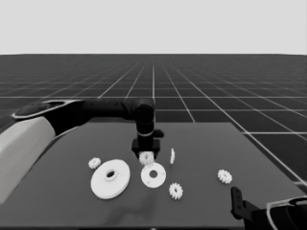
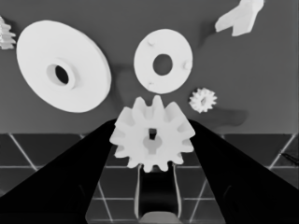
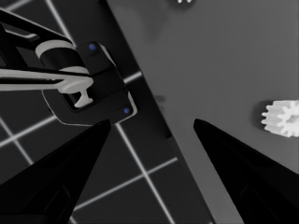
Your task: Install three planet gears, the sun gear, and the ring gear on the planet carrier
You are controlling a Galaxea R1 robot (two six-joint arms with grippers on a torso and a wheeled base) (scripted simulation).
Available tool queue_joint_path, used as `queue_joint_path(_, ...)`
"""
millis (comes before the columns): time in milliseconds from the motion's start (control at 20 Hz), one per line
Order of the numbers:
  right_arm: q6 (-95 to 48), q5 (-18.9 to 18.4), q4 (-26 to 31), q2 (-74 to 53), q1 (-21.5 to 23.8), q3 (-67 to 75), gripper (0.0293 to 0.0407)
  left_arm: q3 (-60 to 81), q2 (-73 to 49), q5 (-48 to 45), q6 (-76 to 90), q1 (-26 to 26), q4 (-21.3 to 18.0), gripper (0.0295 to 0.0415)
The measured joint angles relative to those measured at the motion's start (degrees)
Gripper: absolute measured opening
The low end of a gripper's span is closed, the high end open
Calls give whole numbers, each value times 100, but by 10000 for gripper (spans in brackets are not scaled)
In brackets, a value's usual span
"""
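Head view: the left gripper (image 1: 146,154) hangs just past the smaller round part (image 1: 153,175), at its 11 o'clock, pinching 1 gear (image 1: 146,157) between its fingers. The larger round part (image 1: 110,178) lies at the smaller one's 9 o'clock, not touching it. 3 more gears lie loose: 1 (image 1: 94,163) beyond the larger part, 1 (image 1: 175,190) at 5 o'clock, 1 (image 1: 224,176) well off at 3 o'clock. A thin white piece (image 1: 172,155) stands at 1 o'clock.

Left wrist view: the held gear (image 2: 152,133) sits flat-on between both fingers, clamped across its teeth. It looks small, rigid and light; toothed flanks give grip, though it could twist.

Right wrist view: the right gripper (image 3: 152,128) idles, spread, at the table (image 3: 224,70) corner.
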Motion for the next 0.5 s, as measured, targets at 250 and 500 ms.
queue_joint_path(250,0,0,0,0,0,0,385,-571,126,-85,409,2116,2113,312)
queue_joint_path(500,0,0,0,0,0,0,385,-824,181,-178,584,2345,2337,312)
